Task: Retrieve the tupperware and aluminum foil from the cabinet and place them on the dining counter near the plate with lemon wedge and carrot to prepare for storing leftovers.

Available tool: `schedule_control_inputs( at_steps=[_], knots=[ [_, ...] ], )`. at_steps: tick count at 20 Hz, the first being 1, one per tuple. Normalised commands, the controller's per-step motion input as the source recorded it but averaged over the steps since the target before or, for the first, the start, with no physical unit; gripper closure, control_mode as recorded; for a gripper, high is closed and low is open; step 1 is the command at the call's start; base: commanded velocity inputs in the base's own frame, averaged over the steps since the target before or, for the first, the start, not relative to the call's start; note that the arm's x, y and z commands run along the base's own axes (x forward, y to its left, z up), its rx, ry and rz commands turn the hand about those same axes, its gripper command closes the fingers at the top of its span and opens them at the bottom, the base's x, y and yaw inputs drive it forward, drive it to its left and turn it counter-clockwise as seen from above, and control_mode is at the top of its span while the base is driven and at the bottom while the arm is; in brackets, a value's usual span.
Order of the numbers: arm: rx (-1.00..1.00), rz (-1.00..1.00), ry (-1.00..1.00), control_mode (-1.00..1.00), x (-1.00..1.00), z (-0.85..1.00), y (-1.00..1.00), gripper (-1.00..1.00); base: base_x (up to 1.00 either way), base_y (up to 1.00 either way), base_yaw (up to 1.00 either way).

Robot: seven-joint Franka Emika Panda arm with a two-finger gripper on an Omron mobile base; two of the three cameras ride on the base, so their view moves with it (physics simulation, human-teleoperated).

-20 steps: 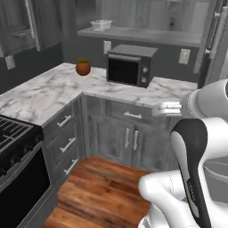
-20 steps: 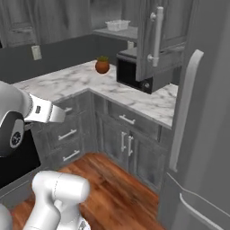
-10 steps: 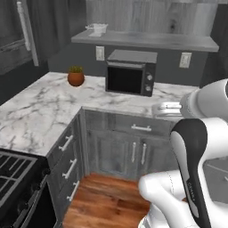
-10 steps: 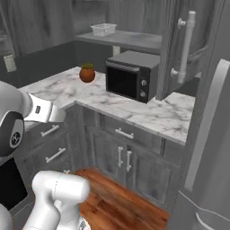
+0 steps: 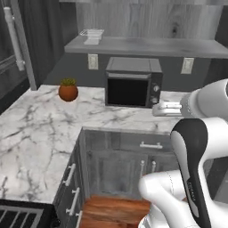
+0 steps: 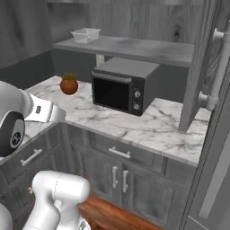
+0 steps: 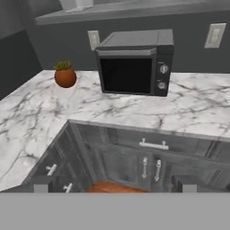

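Observation:
The tupperware [image 5: 91,35], a small clear tub, sits at the left end of the cabinet's flat grey shelf [image 5: 151,46], above a black microwave. It shows on the same shelf [image 6: 139,48] as the tupperware [image 6: 85,34] in the right base view, and its lower edge [image 7: 75,4] cuts the top of the hand view. My gripper [image 7: 113,185] is open and holds nothing; its fingertips [image 7: 41,184] stand wide apart, well short of the worktop and far below the shelf. The aluminum foil, dining counter and plate are out of view.
A black microwave [image 5: 133,82] stands on the L-shaped marble worktop [image 5: 40,133] under the shelf. A small potted plant [image 5: 68,90] sits to its left. Grey drawers and doors [image 7: 148,166] run below. An open wood-grain door [image 6: 200,63] juts out at the right.
The whole picture has shifted: the base has driven closer and turned, so the microwave, shelf and tupperware now sit larger and more central. The arm keeps its pose against the base.

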Motion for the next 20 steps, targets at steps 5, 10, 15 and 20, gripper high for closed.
schedule_control_inputs(
  at_steps=[5,10,15,20],
  knots=[
    [0.00,0.00,0.00,1.00,0.00,0.00,0.00,-1.00,0.78,0.45,-0.24],
    [0.00,0.00,0.00,1.00,0.00,0.00,0.00,-1.00,0.75,0.38,-0.21],
    [0.00,0.00,0.00,1.00,0.00,0.00,0.00,-1.00,0.79,0.35,-0.21],
    [0.00,0.00,0.00,1.00,0.00,0.00,0.00,-1.00,0.77,0.43,-0.22]
  ],
)
